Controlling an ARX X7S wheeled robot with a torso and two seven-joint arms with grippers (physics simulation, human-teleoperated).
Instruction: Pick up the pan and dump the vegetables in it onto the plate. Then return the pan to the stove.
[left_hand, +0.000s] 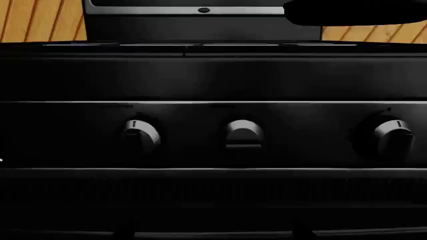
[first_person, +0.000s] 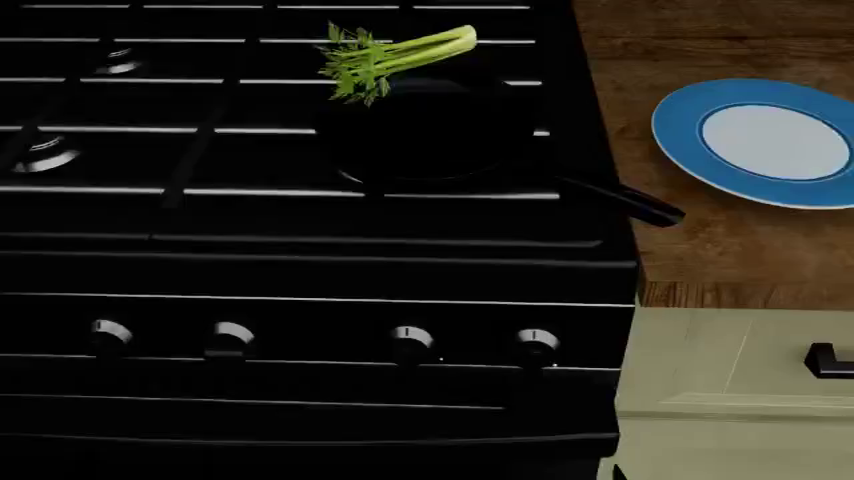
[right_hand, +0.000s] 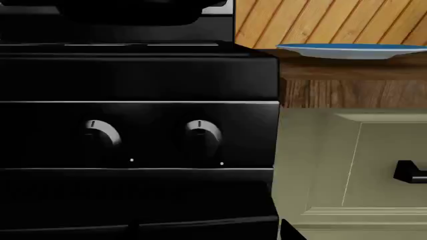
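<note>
The black pan (first_person: 427, 130) hovers above the right side of the stove (first_person: 267, 260), its handle (first_person: 627, 200) pointing front-right past the stove's edge. The celery stalk (first_person: 394, 55) lies across the pan's far rim, leaves to the left. The blue-rimmed plate (first_person: 681, 140) lies on the wooden counter to the right and shows edge-on in the right wrist view (right_hand: 350, 50). Neither gripper shows in the head view. Both are low, in front of the stove's knobs. Left gripper (left_hand: 212, 235) and right gripper (right_hand: 210, 232) show only as dark tips set wide apart, holding nothing.
Four silver-tipped knobs (first_person: 411, 342) line the stove front. A beige cabinet (first_person: 734, 390) with a black handle (first_person: 827, 358) stands right of the stove under the wooden counter (first_person: 721, 250). Grates and burners (first_person: 47, 155) cover the stove's left side.
</note>
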